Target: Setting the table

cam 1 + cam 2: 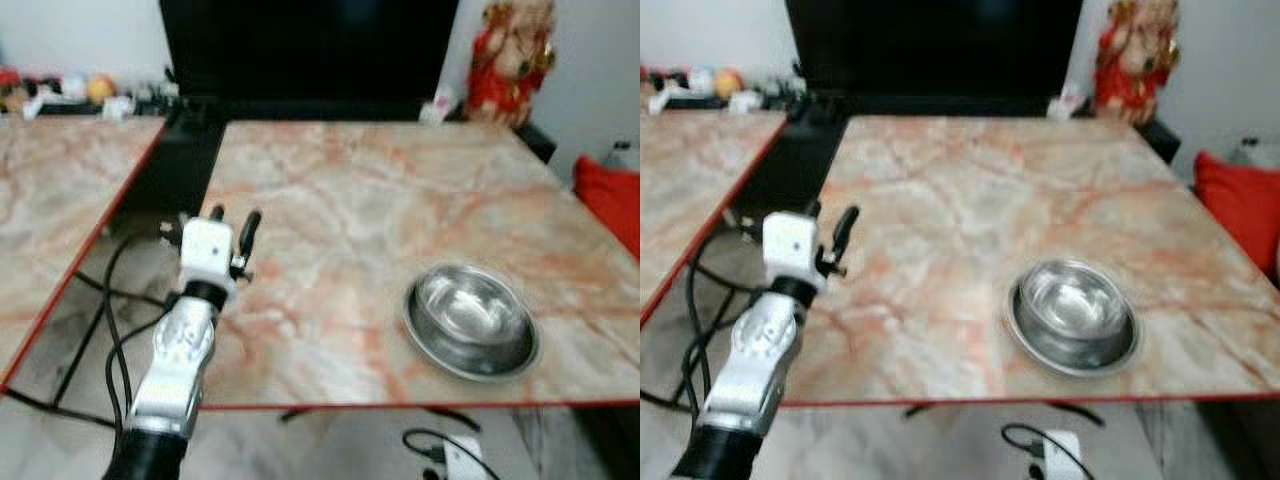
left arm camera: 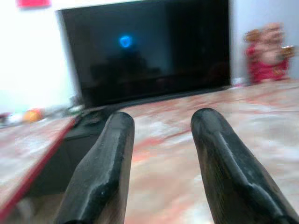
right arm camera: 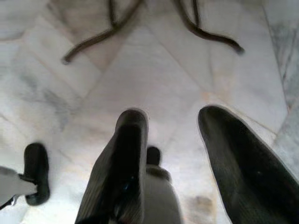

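One bowl, blurred, left tool empty

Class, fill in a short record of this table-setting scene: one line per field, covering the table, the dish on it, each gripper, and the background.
Table: marble-patterned tabletop with red edge
Dish: round shiny steel bowl, upside down, near the table's front edge, right of centre
Left gripper: raised at the table's left edge, fingers apart, holding nothing, well apart from the bowl
Right gripper: hanging over the pale marble floor, fingers apart, empty
Background: large black screen; red and gold figurine at the far right corner
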Available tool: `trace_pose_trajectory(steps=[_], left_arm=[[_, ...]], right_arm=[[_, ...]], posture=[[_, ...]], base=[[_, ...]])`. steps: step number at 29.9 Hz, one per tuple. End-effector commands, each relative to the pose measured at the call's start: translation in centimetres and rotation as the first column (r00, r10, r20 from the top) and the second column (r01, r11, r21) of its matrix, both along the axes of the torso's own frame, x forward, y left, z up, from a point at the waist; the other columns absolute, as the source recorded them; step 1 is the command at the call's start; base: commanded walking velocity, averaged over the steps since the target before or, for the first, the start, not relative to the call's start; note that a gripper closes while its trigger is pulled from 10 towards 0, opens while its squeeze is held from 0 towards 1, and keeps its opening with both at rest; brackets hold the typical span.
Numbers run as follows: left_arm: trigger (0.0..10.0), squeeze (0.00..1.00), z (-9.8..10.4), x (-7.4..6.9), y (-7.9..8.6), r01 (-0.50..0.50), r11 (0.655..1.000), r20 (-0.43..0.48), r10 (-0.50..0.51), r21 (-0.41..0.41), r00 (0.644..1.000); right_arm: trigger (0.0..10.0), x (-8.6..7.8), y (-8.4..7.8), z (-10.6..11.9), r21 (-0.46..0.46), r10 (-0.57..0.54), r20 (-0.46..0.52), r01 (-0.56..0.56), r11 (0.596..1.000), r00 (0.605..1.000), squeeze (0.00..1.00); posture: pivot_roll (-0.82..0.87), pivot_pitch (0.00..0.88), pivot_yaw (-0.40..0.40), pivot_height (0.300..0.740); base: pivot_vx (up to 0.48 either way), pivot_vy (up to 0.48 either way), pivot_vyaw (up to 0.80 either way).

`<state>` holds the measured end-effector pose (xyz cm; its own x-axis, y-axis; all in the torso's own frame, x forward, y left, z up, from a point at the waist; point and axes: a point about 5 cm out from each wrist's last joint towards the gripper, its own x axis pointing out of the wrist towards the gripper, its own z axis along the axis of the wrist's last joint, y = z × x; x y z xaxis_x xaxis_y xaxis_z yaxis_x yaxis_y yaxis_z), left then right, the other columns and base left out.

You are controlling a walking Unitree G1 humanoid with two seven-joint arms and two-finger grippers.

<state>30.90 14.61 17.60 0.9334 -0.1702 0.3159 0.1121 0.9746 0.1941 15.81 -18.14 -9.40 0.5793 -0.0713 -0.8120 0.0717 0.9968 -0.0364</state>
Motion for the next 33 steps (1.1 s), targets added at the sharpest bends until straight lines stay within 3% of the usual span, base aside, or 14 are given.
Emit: trace_pose_trajectory(steps=[1, 4, 26, 33], left_arm=[[10.0, 0.00, 0.07, -0.03, 0.87, -0.026, 1.000, 0.000, 0.026, 0.009, 1.000], [10.0, 0.00, 0.10, 0.01, 0.86, -0.026, 1.000, 0.000, 0.026, 0.009, 1.000], [10.0, 0.00, 0.59, 0.10, 1.02, -0.039, 0.999, 0.012, 0.039, 0.000, 0.999], [10.0, 0.00, 0.88, 0.08, 1.16, -0.046, 0.999, 0.023, 0.046, -0.001, 0.999]], right_arm=[[10.0, 0.62, 0.99, 0.18, 0.017, 0.025, 0.019, -0.025, 1.000, 1.000, 0.00], [10.0, 0.61, 1.03, 0.17, 0.019, 0.025, 0.018, -0.025, 0.999, 1.000, 0.00], [10.0, 0.78, 0.80, 0.25, 0.021, 0.021, 0.020, -0.021, 1.000, 1.000, 0.00], [10.0, 0.77, 0.82, 0.25, 0.021, 0.022, 0.020, -0.022, 1.000, 1.000, 0.00]], posture=[[0.16, 0.000, -0.050, 0.740], [0.16, 0.000, -0.050, 0.740], [0.16, 0.004, -0.053, 0.740], [0.17, 0.010, -0.053, 0.740]], base=[[0.000, 0.480, 0.80], [0.000, 0.480, 0.80], [0.000, 0.480, 0.00], [0.000, 0.480, 0.80]])
